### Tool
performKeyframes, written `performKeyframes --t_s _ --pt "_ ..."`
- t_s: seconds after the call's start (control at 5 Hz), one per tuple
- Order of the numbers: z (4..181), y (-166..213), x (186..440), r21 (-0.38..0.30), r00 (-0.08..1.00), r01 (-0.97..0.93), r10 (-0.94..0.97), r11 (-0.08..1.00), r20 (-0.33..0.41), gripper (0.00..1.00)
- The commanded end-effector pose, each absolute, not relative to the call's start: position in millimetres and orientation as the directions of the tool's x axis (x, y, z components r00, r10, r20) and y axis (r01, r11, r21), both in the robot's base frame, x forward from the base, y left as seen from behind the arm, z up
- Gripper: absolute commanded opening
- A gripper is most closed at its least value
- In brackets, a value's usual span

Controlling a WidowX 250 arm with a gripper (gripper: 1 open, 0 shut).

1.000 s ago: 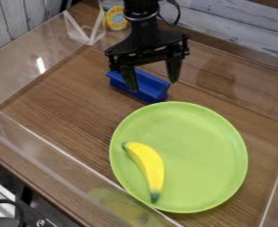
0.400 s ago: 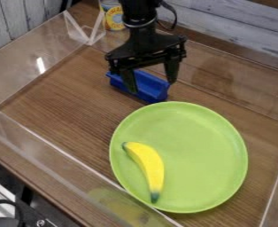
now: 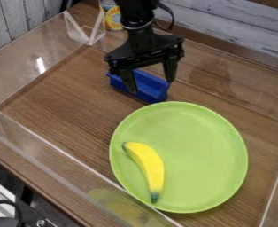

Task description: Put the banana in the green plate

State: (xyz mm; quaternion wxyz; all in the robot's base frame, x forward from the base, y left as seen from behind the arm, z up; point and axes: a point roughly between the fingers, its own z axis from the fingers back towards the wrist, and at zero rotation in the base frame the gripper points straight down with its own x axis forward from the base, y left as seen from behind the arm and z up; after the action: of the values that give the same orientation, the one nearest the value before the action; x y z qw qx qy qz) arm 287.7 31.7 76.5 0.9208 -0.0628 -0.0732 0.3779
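The yellow banana (image 3: 146,168) lies inside the green plate (image 3: 206,142), toward its lower left, dark tip pointing to the front. The plate rests on the wooden table at lower right. My black gripper (image 3: 152,78) hangs behind the plate, pointing down over a blue rectangular block (image 3: 139,85). Its fingers are spread wide, one at the block's left and one at its right, and nothing is gripped between them.
Clear plastic walls (image 3: 41,124) border the table on the left and front. A yellow-labelled container (image 3: 111,16) stands at the back behind the arm. Grey planks form the rear wall.
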Motion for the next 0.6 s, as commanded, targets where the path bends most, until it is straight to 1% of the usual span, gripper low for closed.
performKeyframes --t_s 0.0,0.4 --pt "81.8 36.8 290.9 -0.193 0.693 -0.688 0.712 0.700 0.114 1.00" --pt "80.0 38.4 292.5 -0.204 0.698 -0.676 0.704 0.708 0.131 1.00"
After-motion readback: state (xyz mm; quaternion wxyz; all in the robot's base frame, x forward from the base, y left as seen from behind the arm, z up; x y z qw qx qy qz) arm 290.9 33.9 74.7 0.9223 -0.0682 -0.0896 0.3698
